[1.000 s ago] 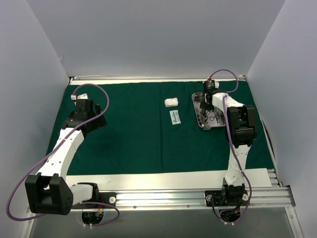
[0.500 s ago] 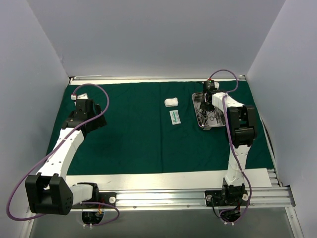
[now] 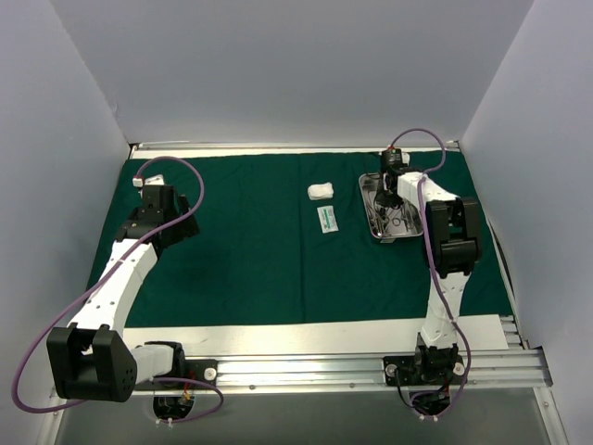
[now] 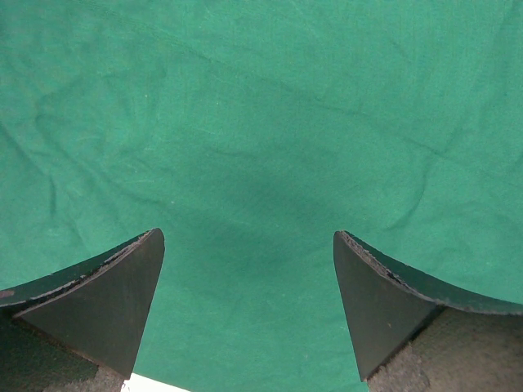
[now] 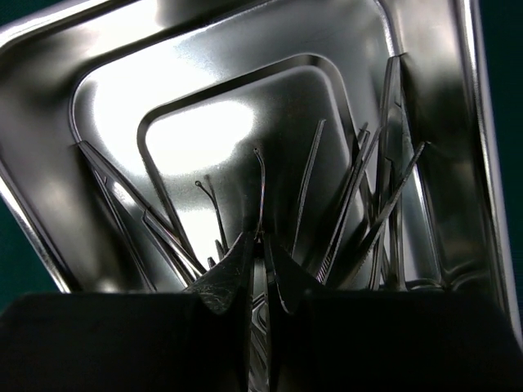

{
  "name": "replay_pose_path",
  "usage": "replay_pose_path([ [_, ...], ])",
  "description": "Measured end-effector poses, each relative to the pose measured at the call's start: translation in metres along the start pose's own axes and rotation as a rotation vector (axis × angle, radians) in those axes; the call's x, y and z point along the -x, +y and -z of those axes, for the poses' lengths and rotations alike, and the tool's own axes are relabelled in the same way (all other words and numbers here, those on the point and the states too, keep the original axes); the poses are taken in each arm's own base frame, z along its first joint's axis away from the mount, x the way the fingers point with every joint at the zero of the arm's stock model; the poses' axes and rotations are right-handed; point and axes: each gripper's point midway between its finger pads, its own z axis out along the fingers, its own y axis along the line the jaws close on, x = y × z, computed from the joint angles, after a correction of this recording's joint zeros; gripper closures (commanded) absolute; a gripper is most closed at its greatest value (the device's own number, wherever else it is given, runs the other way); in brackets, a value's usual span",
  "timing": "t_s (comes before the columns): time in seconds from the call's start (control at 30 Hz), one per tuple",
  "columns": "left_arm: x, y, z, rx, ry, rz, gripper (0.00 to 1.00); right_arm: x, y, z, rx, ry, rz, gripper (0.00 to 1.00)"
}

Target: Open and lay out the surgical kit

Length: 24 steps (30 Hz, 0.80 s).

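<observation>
The dark green drape lies spread flat on the table. The steel tray stands on it at the back right and holds several silver instruments. My right gripper reaches down into the tray. In the right wrist view its fingers are shut on a thin silver instrument. The white gauze wad and the white-green packet lie left of the tray. My left gripper is open and empty just above the drape at the far left.
A white strip of table shows along the drape's near edge, with the metal rail in front of it. Grey walls close in the back and both sides.
The right wrist has shifted very slightly over the tray. The left arm has not moved.
</observation>
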Motion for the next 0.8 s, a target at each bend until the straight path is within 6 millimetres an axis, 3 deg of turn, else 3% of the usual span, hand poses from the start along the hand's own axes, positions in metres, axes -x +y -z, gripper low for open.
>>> replay_pose_path([
  [0.2,0.000,0.000,0.000,0.000,0.000,0.000,0.06,0.024,0.011,0.036,0.024,-0.081,0.019,1.00],
  [0.33,0.000,0.000,0.000,0.000,0.000,0.000,0.06,0.039,0.041,0.074,0.080,-0.163,0.047,1.00],
  [0.43,0.000,0.000,0.000,0.000,0.000,0.000,0.06,0.038,0.070,0.096,0.134,-0.196,0.064,1.00],
  [0.57,0.000,0.000,0.000,0.000,0.000,0.000,0.06,0.020,0.103,0.114,0.192,-0.195,0.080,1.00],
  [0.8,0.000,0.000,0.000,0.000,0.000,0.000,0.06,-0.055,0.111,0.114,0.200,-0.071,0.132,1.00],
])
